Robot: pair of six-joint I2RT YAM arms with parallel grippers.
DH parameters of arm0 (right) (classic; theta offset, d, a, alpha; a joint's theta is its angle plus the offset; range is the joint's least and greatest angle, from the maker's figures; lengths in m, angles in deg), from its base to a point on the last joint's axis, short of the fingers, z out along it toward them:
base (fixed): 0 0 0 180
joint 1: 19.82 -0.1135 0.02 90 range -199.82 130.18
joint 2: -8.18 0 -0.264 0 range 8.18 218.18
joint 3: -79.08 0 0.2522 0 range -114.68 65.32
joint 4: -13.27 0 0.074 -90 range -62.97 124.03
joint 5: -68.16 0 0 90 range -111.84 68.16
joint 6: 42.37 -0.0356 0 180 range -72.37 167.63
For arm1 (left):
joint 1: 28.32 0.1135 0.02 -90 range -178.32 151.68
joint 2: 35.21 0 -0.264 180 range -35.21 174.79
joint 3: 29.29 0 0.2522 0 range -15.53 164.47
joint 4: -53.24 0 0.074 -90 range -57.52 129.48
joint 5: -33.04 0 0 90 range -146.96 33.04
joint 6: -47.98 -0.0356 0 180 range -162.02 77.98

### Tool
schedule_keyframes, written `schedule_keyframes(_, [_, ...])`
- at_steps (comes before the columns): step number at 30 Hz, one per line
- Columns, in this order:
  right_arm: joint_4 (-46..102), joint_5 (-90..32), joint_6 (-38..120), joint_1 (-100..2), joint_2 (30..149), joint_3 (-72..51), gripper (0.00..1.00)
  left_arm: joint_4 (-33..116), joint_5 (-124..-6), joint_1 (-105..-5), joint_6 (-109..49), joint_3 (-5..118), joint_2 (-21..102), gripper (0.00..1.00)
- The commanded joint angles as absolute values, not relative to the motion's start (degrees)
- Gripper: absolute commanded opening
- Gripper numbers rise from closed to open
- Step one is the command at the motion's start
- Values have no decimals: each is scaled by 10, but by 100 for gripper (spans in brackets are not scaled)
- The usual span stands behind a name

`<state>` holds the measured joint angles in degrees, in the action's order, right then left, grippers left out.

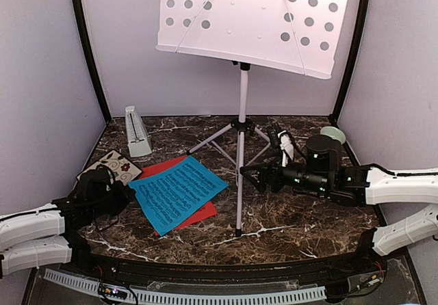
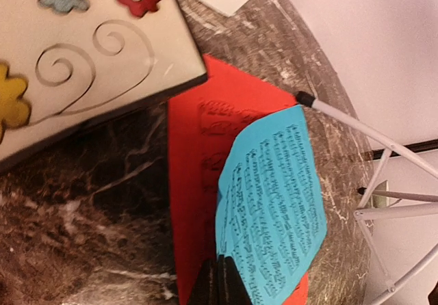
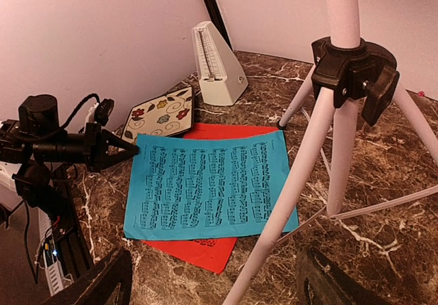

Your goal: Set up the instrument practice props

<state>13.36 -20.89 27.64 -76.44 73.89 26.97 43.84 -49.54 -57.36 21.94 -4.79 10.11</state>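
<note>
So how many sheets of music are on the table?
2: the blue sheet lies left of the music stand, and the red-orange sheet lies under it, mostly covered. More could hide beneath.

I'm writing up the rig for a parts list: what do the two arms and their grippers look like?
The left arm and right arm have white shells and black joints. The left gripper is black, its fingers tapering to a point; a black cable loops over its wrist. The right gripper is black too, with small green lights behind it.
</note>
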Motion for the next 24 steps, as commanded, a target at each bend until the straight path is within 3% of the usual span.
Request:
schedule_keyframes(1, [119,-206,284,-769,725,259,83,405,-482,-571,133,-6,82,0])
schedule_keyframes(7, [136,-218,310,-769,726,241,83,353,-544,-571,-33,100,101,0])
schedule_keyframes(13, [177,-264,377,-770,736,193,84,188,-647,-571,-230,277,163,0])
schedule_keyframes(24, [280,-393,516,-769,793,24,87,-64,-860,-573,-428,540,172,0])
